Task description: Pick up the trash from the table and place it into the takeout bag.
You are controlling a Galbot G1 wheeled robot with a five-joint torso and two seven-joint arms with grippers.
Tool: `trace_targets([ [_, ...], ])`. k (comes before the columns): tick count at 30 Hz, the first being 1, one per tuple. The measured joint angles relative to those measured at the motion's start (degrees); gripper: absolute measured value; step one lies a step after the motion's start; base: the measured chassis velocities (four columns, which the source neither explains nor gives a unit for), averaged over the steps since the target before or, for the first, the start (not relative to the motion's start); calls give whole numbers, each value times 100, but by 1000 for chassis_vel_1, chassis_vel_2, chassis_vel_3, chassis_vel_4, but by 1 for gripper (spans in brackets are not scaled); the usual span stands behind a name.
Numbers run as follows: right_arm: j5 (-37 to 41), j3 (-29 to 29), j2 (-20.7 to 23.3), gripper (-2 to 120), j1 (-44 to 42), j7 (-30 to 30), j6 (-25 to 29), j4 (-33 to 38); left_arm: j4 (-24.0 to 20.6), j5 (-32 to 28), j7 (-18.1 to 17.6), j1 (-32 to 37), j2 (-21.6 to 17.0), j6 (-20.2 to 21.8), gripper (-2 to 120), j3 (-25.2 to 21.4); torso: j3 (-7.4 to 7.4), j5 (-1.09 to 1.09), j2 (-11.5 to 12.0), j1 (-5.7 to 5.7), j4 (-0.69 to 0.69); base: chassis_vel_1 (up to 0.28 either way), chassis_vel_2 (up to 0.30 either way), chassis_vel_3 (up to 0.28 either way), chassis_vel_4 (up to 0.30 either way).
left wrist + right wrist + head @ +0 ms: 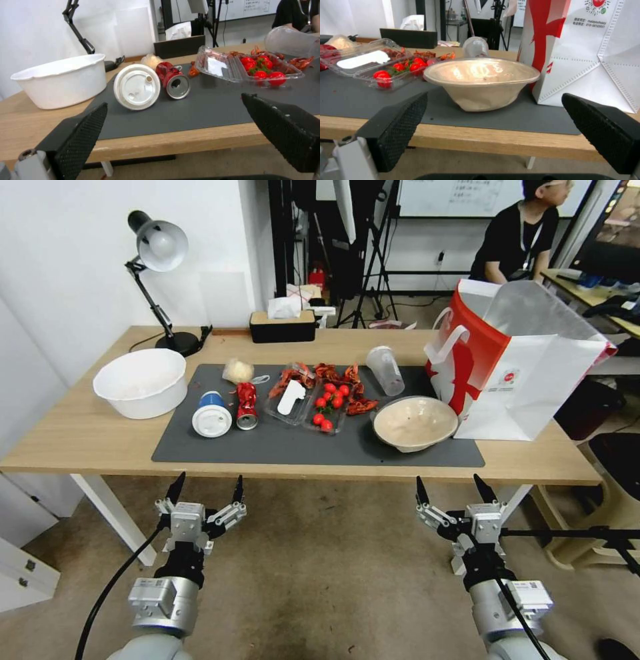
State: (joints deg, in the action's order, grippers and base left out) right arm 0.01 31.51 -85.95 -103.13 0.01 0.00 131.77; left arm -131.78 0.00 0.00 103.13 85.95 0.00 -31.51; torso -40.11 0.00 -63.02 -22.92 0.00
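Nothing has gone into the bag (533,373) yet, as far as I can judge; every bit of rubbish is out on the table (80,433). Both arms hang in front of the near edge, a little above the tabletop. The left claw (205,490) has its jaws spread wide and empty, facing the end with the lidded cup and the can. The right claw (452,490) is just as wide and empty, facing the beige bowl.

On the dark mat (267,447), from the robot's left: the blue-and-white cup (212,415) lies on its side, white lid toward the robot, with the crushed red can (247,405) just beside it, also lying down. Behind them sits the pale wad (238,371). Near the middle is an open clear tray (308,403) of tomatoes and red shells (arguably rubbish as well). The clear cup (386,370) lies tipped over behind the bowl (415,423), which stands upright just beside the bag. The bag stands open at the table's right end.

A big white tub (141,381) sits off the mat at the left.

So all the picking up is left to do; the bowl looks the nearest job for the right arm.
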Motion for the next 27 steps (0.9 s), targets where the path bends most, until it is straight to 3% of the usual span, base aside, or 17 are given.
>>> trace_targets([
  [19, 0, 0, 0, 100, 0, 0, 0, 0, 0, 0, 0, 0, 0, 0, 100, 0, 0, 0, 0, 0, 0, 0, 0, 0, 0],
  [22, -81, -288, -196, 100, 79, -205, 31, 44, -54, -32, -126, -52, 69, 29, 100, 126, 0, 3, 0, 0, 1, 0, 0, 0, 0],
  [24, -111, -443, -397, 100, 117, -274, 68, 61, -236, -172, -481, -191, 275, 137, 100, 462, 1, -7, 0, 0, -2, 0, 0, 0, 0],
  [25, -111, -453, -426, 100, 118, -277, 87, 61, -257, -217, -559, -213, 335, 185, 100, 547, 1, 3, 0, -1, 0, 0, 0, 0, 0],
  [27, -110, -453, -434, 100, 119, -278, 93, 61, -259, -223, -567, -218, 357, 189, 100, 584, 0, -2, 0, -1, -1, 0, 0, 0, 0],
])
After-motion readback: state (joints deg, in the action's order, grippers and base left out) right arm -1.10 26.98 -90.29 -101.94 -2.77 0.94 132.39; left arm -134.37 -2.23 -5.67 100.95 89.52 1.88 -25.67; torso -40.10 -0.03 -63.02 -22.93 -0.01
